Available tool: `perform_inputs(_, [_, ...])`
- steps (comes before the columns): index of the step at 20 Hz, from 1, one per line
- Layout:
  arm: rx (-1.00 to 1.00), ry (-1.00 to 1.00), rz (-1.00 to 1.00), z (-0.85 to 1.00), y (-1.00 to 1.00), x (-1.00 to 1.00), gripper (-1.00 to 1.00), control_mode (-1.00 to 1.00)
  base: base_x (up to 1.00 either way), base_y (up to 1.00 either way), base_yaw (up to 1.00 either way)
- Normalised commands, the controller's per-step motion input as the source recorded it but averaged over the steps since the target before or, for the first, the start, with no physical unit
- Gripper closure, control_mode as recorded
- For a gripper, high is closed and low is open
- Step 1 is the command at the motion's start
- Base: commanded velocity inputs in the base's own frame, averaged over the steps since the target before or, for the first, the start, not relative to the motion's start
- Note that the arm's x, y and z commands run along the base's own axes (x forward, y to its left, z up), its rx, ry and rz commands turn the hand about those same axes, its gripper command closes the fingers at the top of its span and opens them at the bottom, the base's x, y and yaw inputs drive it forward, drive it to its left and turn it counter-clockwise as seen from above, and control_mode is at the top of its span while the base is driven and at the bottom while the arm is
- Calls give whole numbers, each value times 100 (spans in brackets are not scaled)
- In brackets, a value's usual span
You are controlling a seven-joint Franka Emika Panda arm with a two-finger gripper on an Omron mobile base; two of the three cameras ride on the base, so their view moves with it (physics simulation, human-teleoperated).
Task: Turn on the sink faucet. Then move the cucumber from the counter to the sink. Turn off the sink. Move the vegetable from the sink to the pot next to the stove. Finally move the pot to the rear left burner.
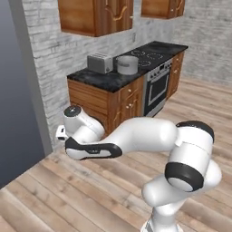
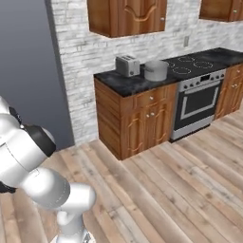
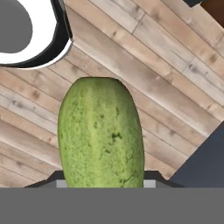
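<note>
The cucumber (image 3: 100, 135), a yellowish-green oblong, stands up between my fingers in the hand view, and my gripper (image 3: 101, 183) is shut on its lower end above the wooden floor. Only dark edges of the fingertips (image 3: 46, 184) show beside it. In the left base view my arm is folded, with the hand (image 1: 61, 132) high above the floor, left of the cabinet. The silver pot (image 1: 127, 65) (image 2: 156, 70) stands on the black counter (image 1: 102, 80) (image 2: 124, 84) between the toaster and the stove. The sink and its faucet are out of view.
A boxy silver toaster (image 1: 100, 62) (image 2: 127, 65) stands left of the pot. The stove (image 1: 149, 56) (image 2: 192, 64) with its oven is to the right. Wall cabinets (image 1: 95, 16) hang above. A grey wall (image 1: 18, 90) is on the left, and wooden floor (image 2: 166, 190) lies in front.
</note>
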Motion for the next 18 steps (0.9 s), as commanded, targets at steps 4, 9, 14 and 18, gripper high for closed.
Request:
perform_inputs(4, [0, 0, 0, 0, 0, 0, 100, 100, 100, 3, 5])
perform_inputs(9, [0, 0, 0, 0, 0, 0, 100, 100, 100, -12, 19])
perform_inputs(14, [0, 0, 0, 0, 0, 0, 100, 100, 100, -30, 28])
perform_inputs(18, [0, 0, 0, 0, 0, 0, 100, 100, 95, -41, 35])
